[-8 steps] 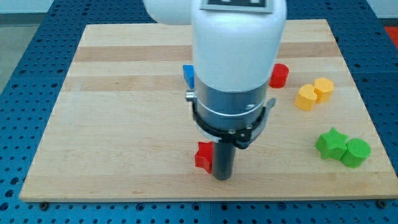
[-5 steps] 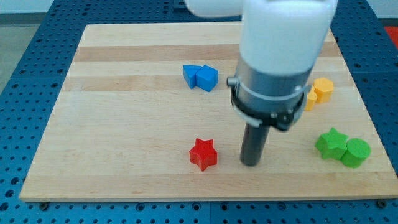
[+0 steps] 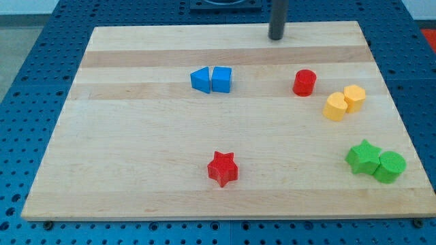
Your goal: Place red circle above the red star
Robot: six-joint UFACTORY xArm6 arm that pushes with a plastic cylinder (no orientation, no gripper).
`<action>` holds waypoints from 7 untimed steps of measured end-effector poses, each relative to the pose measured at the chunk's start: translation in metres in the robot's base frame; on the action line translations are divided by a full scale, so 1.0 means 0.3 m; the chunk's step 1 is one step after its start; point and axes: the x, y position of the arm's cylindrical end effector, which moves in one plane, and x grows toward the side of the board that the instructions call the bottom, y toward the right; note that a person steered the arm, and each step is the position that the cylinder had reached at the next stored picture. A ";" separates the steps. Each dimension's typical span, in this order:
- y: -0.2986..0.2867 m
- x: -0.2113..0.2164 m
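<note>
The red circle stands at the upper right of the wooden board. The red star lies near the board's bottom edge, below and to the left of the circle, far from it. My tip is at the top edge of the board, above and a little left of the red circle, touching no block.
Two blue blocks sit side by side left of the red circle. Two yellow blocks touch each other to its right. A green star and a green circle touch at the lower right.
The arm has swung from beside the red star, across to the right, then up to the board's top edge. The blue blocks sit slightly further left. The red circle shows again.
</note>
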 end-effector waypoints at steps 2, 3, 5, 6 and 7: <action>0.058 0.224; 0.197 0.290; 0.219 0.481; 0.169 0.529; 0.150 0.541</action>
